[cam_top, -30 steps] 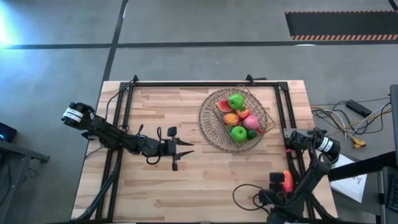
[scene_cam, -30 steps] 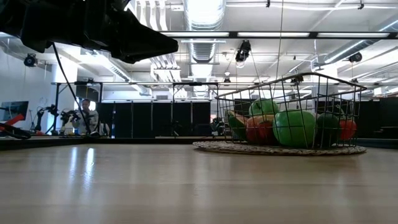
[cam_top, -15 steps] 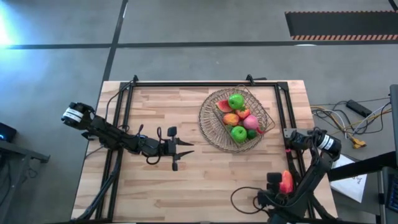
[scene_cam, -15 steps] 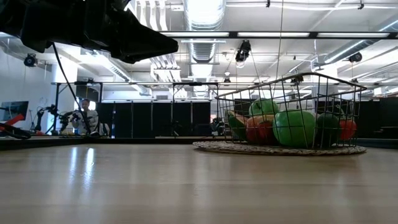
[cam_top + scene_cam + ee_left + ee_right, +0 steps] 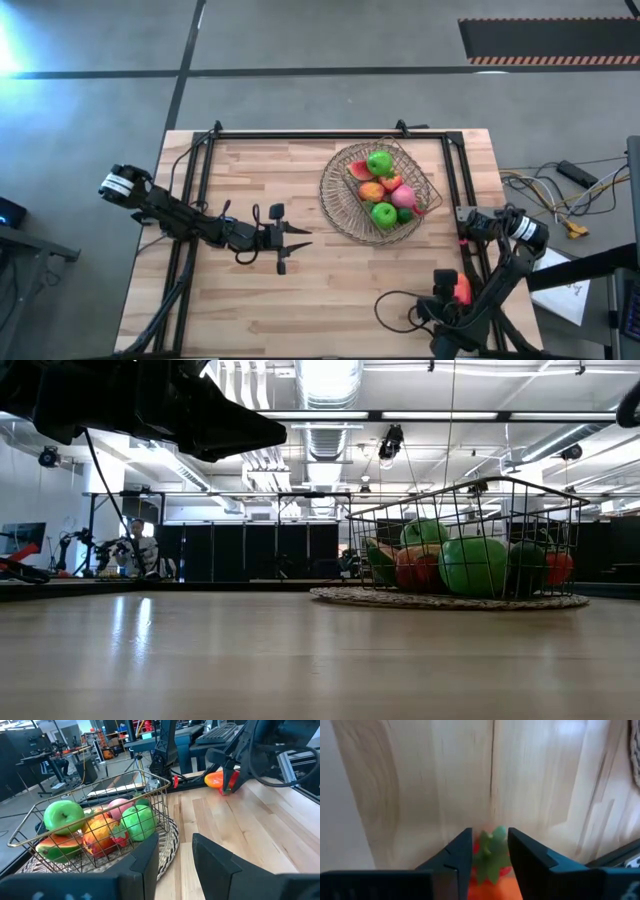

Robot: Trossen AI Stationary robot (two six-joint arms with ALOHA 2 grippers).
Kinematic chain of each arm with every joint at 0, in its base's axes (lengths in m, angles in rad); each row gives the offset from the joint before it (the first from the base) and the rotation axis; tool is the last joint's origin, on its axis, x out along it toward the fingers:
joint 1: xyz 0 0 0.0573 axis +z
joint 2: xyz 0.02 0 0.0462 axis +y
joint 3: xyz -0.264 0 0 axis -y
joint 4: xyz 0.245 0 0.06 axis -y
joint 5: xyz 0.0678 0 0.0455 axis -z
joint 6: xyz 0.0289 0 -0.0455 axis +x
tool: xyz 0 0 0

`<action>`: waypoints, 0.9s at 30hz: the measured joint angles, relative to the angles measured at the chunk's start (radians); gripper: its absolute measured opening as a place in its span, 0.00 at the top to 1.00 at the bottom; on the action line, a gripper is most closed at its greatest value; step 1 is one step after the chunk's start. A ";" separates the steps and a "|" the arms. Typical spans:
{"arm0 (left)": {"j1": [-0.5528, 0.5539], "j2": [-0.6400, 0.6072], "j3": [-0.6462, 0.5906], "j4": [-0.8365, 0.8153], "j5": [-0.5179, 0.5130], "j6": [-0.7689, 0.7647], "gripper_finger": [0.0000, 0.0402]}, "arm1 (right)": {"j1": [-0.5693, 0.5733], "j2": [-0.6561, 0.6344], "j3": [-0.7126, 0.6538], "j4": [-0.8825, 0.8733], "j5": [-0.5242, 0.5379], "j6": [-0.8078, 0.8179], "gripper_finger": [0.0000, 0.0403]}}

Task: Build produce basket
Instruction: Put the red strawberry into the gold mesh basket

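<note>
The brownish wire grid basket [image 5: 383, 192] sits on a round woven straw mat [image 5: 338, 205] at two o'clock on the pale wooden tabletop [image 5: 250, 300], holding green, orange, red and pink toy produce [image 5: 384, 213]. Bare boards surround it. The left tool [image 5: 298, 243] hangs spread mid-tabletop. The right tool [image 5: 489, 851], near the five-o'clock edge, pinches an orange green-topped toy vegetable [image 5: 489, 857].

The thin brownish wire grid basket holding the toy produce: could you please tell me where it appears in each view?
High view: the thin brownish wire grid basket sits right of centre, on the round woven straw mat.
Low view: basket right of centre, on the mat.
Left wrist view: basket left of centre.
Right wrist view: not in it.
Shared landmark: the mat.
</note>
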 joint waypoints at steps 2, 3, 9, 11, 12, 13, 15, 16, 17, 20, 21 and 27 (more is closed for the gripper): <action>0.000 0.000 0.000 0.000 0.000 0.000 0.75 | 0.004 0.000 -0.006 0.000 -0.004 0.001 0.75; 0.000 0.000 0.000 0.000 0.000 0.000 0.75 | 0.004 0.000 -0.008 0.001 -0.004 0.001 0.78; 0.000 0.000 0.000 0.000 0.000 0.000 0.75 | 0.004 0.000 -0.023 0.001 -0.004 0.001 0.95; 0.000 0.000 0.000 0.000 0.000 0.000 0.75 | 0.004 0.000 -0.025 -0.002 -0.005 0.001 0.97; 0.000 0.000 0.000 0.000 0.000 0.000 0.75 | 0.003 0.000 -0.024 -0.003 -0.004 0.006 0.97; 0.000 0.000 0.000 0.000 0.000 0.000 0.75 | 0.000 -0.002 -0.022 -0.008 -0.004 0.013 0.98; 0.000 0.000 0.000 0.000 0.000 0.000 0.75 | -0.015 -0.012 -0.010 -0.029 0.006 0.035 0.98; 0.000 0.000 0.000 0.000 0.000 0.000 0.75 | -0.025 -0.022 -0.003 -0.037 0.027 0.043 0.98; 0.000 0.000 0.000 0.000 0.000 0.000 0.75 | -0.036 -0.033 0.007 -0.042 0.060 0.051 0.98; 0.000 0.000 0.000 0.000 0.000 0.000 0.75 | -0.072 -0.088 0.035 -0.039 0.198 0.052 0.98; 0.000 0.000 0.000 0.000 0.000 0.000 0.75 | -0.086 -0.113 0.044 -0.038 0.251 0.044 0.98; 0.002 0.000 0.000 0.000 0.000 0.000 0.75 | -0.153 -0.317 0.078 -0.022 0.660 -0.060 0.98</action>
